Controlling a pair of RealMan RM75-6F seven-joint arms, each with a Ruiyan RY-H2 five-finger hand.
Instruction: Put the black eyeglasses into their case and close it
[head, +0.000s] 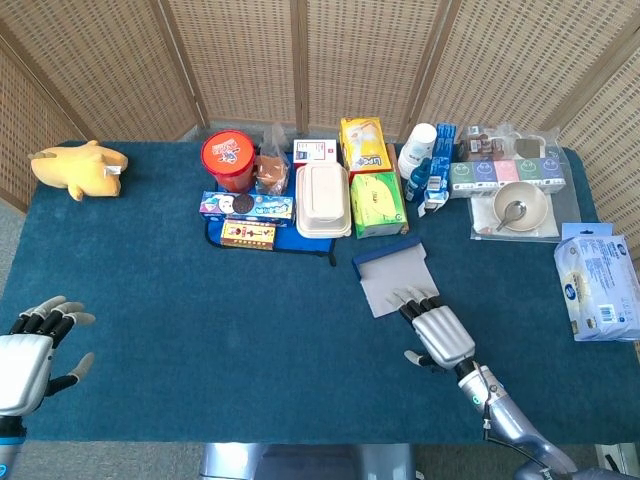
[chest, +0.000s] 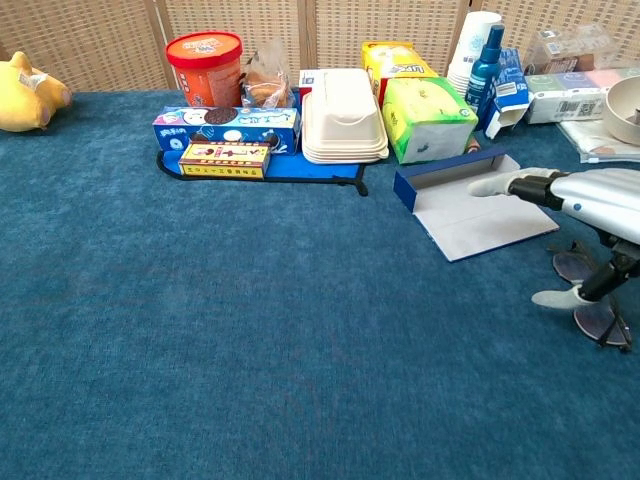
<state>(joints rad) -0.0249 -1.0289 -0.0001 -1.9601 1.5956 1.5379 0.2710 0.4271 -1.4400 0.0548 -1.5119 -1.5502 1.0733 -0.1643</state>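
Note:
The black eyeglasses lie folded open on the blue cloth at the right, partly covered by my right hand. That hand hovers palm down over them, fingers stretched toward the case and thumb lowered beside the near lens; it grips nothing. In the head view my right hand hides the glasses entirely. The blue eyeglass case lies open and empty just beyond the fingertips, also seen as the case. My left hand hovers at the table's near left corner, fingers spread, holding nothing.
Behind the case stand a green tissue box, a white lunch box, snack boxes and a red tub. A bowl with a spoon and a wipes pack sit at the right. A yellow plush toy lies far left.

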